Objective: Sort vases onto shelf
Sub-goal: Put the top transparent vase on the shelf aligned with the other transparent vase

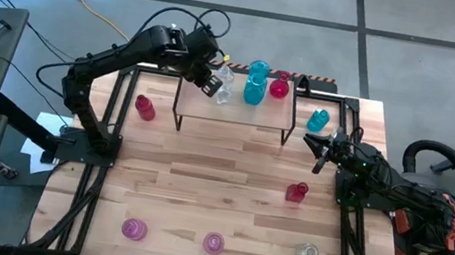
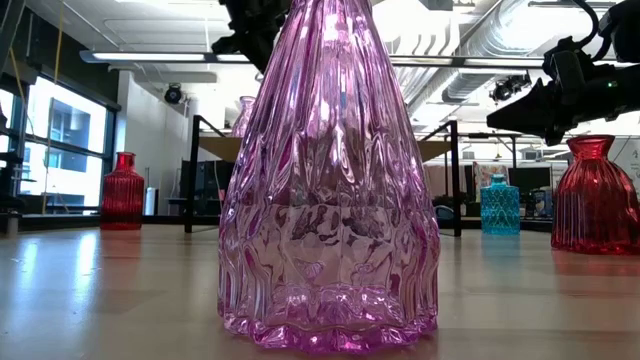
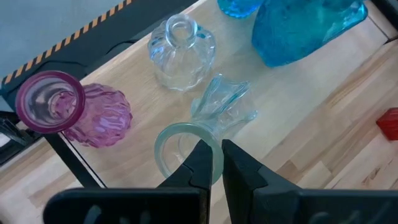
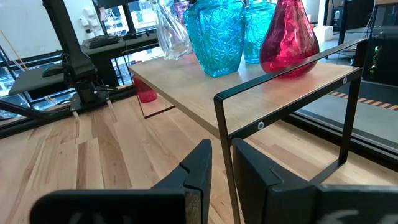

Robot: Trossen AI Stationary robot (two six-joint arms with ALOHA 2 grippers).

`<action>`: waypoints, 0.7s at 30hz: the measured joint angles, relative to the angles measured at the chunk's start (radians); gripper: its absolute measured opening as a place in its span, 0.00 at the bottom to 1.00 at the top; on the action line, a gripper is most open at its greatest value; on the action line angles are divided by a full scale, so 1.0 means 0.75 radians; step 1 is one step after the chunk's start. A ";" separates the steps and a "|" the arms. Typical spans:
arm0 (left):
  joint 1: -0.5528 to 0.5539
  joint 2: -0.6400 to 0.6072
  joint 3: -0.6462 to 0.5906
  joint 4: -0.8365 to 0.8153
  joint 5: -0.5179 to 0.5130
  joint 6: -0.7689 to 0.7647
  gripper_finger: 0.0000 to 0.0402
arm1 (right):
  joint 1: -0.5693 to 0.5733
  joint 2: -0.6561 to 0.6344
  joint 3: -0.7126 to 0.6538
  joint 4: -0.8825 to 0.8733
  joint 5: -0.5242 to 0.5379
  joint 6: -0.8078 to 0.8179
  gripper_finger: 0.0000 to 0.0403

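The shelf stands at the table's far middle. On it are two teal vases, a red one, a round clear one and a pink one. My left gripper is over the shelf's left part, shut on a clear greenish vase. My right gripper waits right of the shelf, its fingers a narrow gap apart and empty. A teal vase and two red vases stand on the table. My left gripper holds the clear greenish vase by the rim of its mouth, one finger inside the mouth and one outside. The fingers come from above, slanting down. The vase's body points away below the fingers; whether its base rests on the shelf board I cannot tell.
Two pink vases and a clear one stand along the table's near edge. The nearer pink one fills the low view. The shelf's black leg stands just ahead of my right gripper.
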 joint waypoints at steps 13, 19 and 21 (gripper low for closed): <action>0.000 0.009 0.001 0.015 -0.029 -0.009 0.03 | 0.000 0.000 0.000 0.000 0.000 0.000 0.12; 0.002 0.034 0.001 0.013 -0.022 -0.029 0.03 | 0.000 0.000 0.000 0.000 0.000 0.000 0.12; 0.002 0.035 0.001 0.013 -0.022 -0.029 0.03 | 0.000 0.000 0.000 0.000 0.000 0.000 0.12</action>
